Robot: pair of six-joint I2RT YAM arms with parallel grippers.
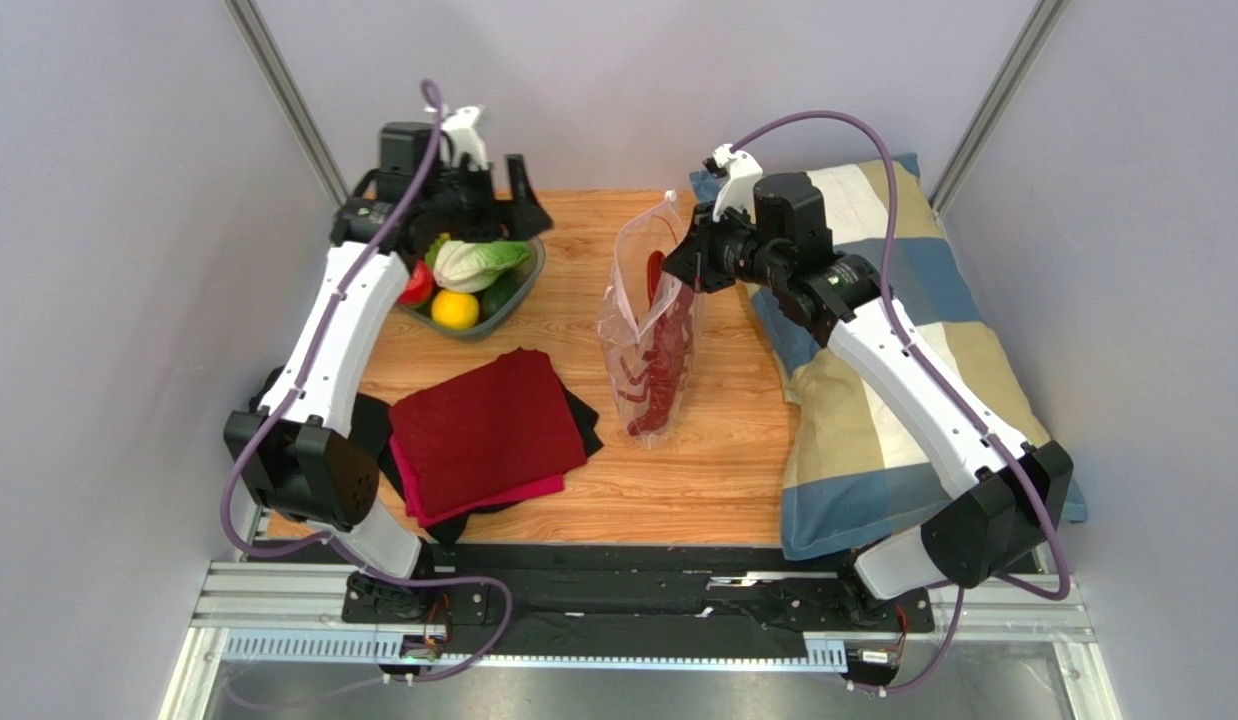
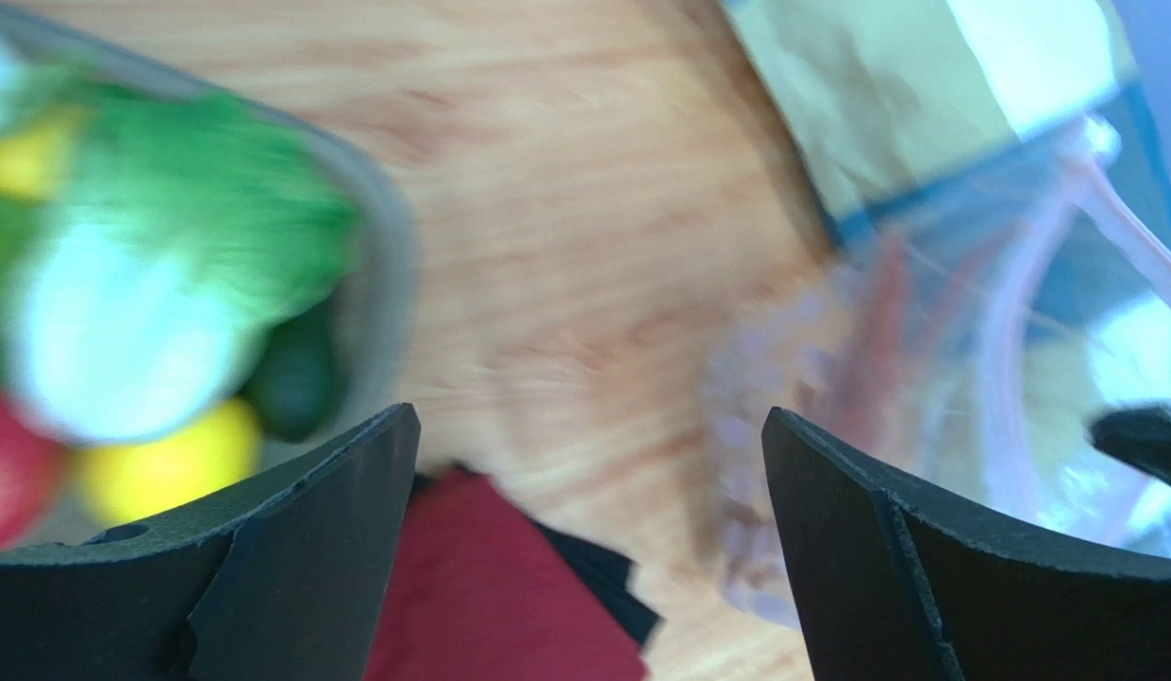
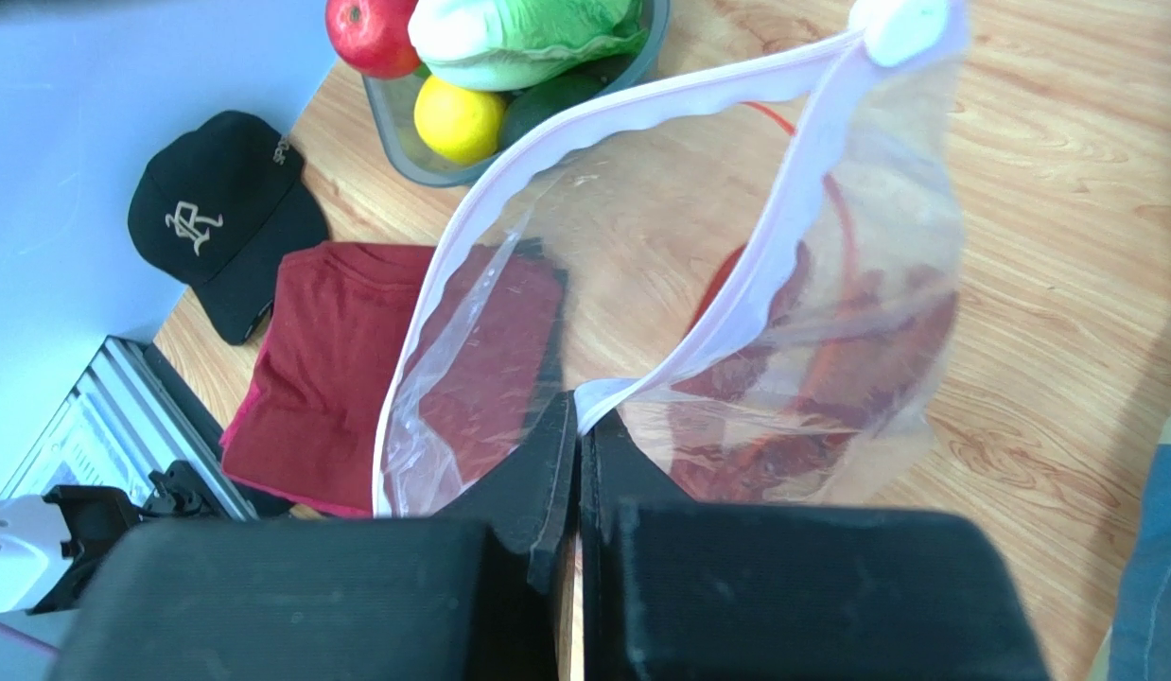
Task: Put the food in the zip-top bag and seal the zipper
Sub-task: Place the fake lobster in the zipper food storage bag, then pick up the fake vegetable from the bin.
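The clear zip-top bag (image 1: 648,323) stands upright at mid-table with its mouth open. A long dark-red lobster-like piece (image 1: 666,368) lies inside it. My right gripper (image 1: 688,263) is shut on the bag's mouth edge; the right wrist view shows the jaws (image 3: 579,412) pinching the white zipper strip (image 3: 620,121). More food sits in a grey bowl (image 1: 532,278): a green-white leafy piece (image 1: 475,263), a yellow fruit (image 1: 455,309) and a round red fruit (image 1: 416,285). My left gripper (image 1: 520,203) is open and empty, high above the bowl.
A folded dark-red cloth (image 1: 483,428) lies at the front left on black fabric. A checked pillow (image 1: 911,405) fills the right side. A black cap (image 3: 215,213) lies beside the cloth. The left wrist view is blurred, showing bowl (image 2: 385,270) and bag (image 2: 975,369).
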